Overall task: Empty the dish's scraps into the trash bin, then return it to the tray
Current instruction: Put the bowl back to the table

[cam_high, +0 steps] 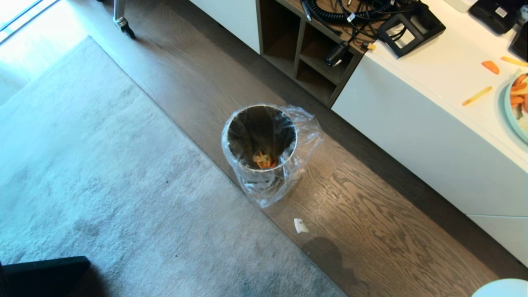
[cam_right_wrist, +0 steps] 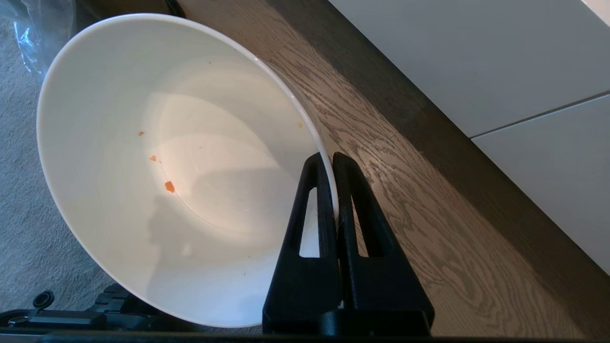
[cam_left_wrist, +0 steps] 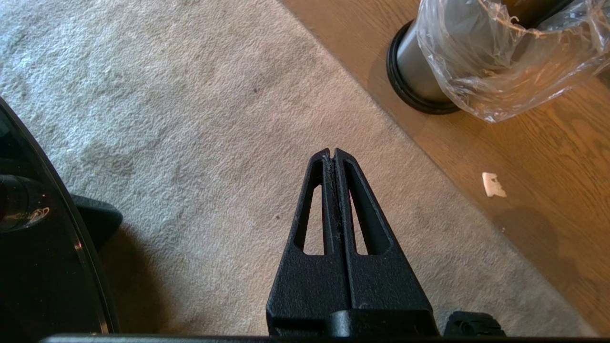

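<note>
Three orange crumbs only in dish [cam_right_wrist: 181,190], otherwise bare: emptying judged done. Held tilted on edge, mouth toward the wrist camera, by right fingers [cam_right_wrist: 312,171] pinched tight on the rim, one inside the wall, one outside. A thin-edge grip, handy for tipping, weak against slip. Away from bin [cam_high: 260,123], above wood floor, well clear of any surface.

Orange and yellow scraps [cam_high: 264,160] at the bottom of bin, inside clear bag [cam_high: 305,132]. Bin upright on floor [cam_high: 371,206], between rug [cam_high: 103,165] and cabinet. Bag draped loose over the rim and down the outside, presumably to catch spill.

Left fingers [cam_left_wrist: 317,164] pressed together on nothing, parked over rug well back from bin, out of the way for one-armed work.

No tray in view. Return step not yet begun; probably calls for a turn away from bin toward tabletop [cam_high: 445,70], beyond bin on the cabinet side. On that tabletop, plate [cam_high: 511,115] with a carrot heap and a few stray pieces [cam_high: 477,95] beside it, no part of this job. Small white paper bit [cam_high: 301,225] on floor near bin.

Worth levelling dish before travel, to spare the rim grip.
</note>
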